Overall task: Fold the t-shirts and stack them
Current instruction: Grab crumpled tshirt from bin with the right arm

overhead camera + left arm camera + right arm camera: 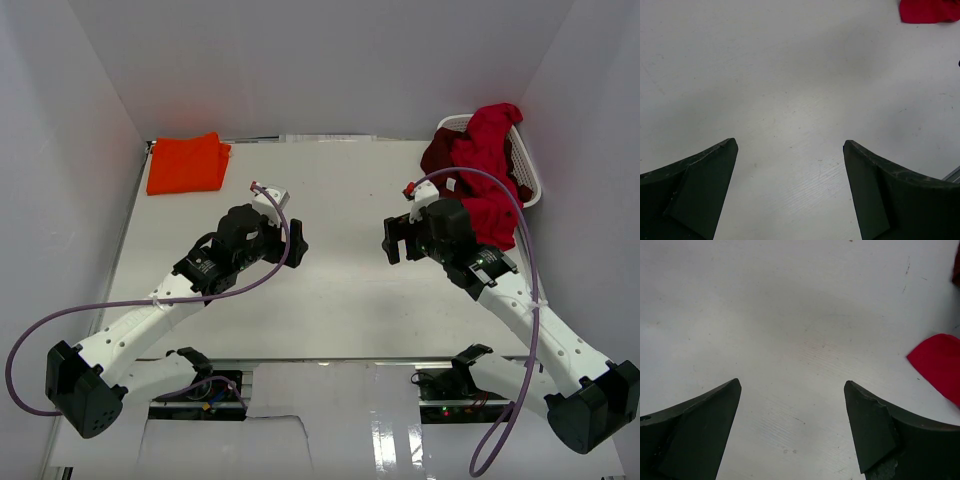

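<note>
Left gripper (pixel 790 144) and right gripper (pixel 792 384): jaws spread wide, holding nothing, both poised over the bare white table (pixel 340 300) at frame centre. Red t-shirt (pixel 492 150) and maroon t-shirt (pixel 438 155) hang crumpled over the white basket (pixel 528 175), upper right. Orange t-shirt (pixel 187 163) lies folded flat, upper left.
</note>
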`<state>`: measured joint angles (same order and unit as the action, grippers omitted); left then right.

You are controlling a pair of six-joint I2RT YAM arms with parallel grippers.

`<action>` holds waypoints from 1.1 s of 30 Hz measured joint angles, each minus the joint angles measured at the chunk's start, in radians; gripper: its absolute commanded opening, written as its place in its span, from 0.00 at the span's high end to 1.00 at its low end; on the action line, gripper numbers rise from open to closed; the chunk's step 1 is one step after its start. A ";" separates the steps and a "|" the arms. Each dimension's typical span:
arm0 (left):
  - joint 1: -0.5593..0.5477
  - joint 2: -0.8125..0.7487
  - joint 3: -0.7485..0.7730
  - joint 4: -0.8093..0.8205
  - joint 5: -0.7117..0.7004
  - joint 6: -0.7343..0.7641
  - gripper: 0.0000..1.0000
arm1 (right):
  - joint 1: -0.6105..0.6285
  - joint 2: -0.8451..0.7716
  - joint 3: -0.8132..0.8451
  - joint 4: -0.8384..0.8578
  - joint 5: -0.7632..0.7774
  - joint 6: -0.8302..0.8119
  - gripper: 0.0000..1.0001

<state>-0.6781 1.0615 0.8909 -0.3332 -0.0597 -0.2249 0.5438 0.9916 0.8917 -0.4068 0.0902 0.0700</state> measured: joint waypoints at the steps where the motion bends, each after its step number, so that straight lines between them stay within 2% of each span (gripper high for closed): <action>1: 0.000 0.000 0.000 0.000 0.000 0.000 0.02 | 0.000 0.000 0.000 0.000 0.002 0.000 0.10; 21: 0.010 0.037 0.000 -0.004 -0.028 -0.013 0.02 | 0.001 0.014 0.008 -0.004 0.032 0.005 0.10; 28: 0.042 0.137 0.091 -0.036 -0.024 -0.027 0.02 | -0.016 0.209 0.187 -0.046 0.076 0.028 0.10; 33: 0.071 0.223 0.207 -0.051 -0.003 -0.023 0.02 | -0.117 0.351 0.349 -0.071 0.063 0.035 0.10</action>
<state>-0.6075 1.2846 1.0981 -0.3847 -0.0628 -0.2478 0.4263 1.3422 1.2407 -0.4778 0.1535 0.1055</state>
